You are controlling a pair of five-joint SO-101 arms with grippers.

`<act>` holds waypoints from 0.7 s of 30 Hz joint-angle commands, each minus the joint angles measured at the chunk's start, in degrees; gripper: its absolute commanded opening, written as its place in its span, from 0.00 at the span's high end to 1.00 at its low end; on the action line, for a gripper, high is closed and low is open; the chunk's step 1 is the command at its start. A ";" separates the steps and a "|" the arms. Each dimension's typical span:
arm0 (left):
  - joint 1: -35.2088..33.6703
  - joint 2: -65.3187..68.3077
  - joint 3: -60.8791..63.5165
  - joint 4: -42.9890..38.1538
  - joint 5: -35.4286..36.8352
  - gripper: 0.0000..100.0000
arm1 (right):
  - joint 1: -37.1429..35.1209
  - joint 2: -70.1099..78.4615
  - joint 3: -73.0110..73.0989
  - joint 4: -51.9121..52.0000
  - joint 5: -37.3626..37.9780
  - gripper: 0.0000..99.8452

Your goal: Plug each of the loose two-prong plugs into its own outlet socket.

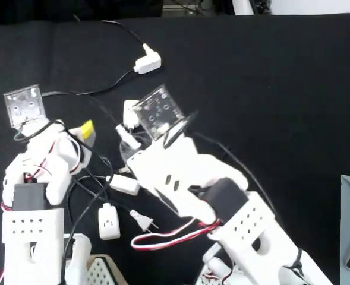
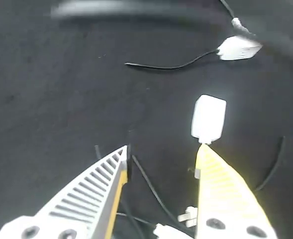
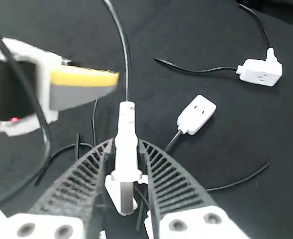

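The black counter (image 1: 270,89) carried everything. The right pincer (image 3: 125,149) was clamped on a white plug (image 3: 125,134), whose cord ran out past the fingertips, near 1 outlet socket (image 3: 196,114). The left pincer (image 2: 161,159) stood apart, holding nothing, near that same socket. Another loose plug (image 1: 142,221) lay just beside a second socket (image 1: 109,221).

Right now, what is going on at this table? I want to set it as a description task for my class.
Two robot arms sit over loose plugs and sockets on a black table. The right gripper is shut on a white plug, gripping its body. The left gripper is open and holds nothing, its yellow fingertip close to a white socket. Another two-prong plug lies loose near the arm bases, not plugged in.
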 commanded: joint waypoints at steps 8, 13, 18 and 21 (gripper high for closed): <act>9.19 -0.79 -1.63 -1.49 0.97 0.78 | -1.58 -1.27 4.00 -5.54 -0.62 0.99; 11.30 -0.79 -1.63 -1.49 0.79 0.77 | -2.37 -1.19 5.05 -5.54 -0.62 0.99; 11.47 -3.16 -1.54 -1.41 0.62 0.77 | -4.31 -1.19 6.02 -5.45 -0.62 0.99; 11.56 -8.97 -0.84 -0.62 0.62 0.77 | -4.31 -1.19 6.02 -5.36 -0.62 0.99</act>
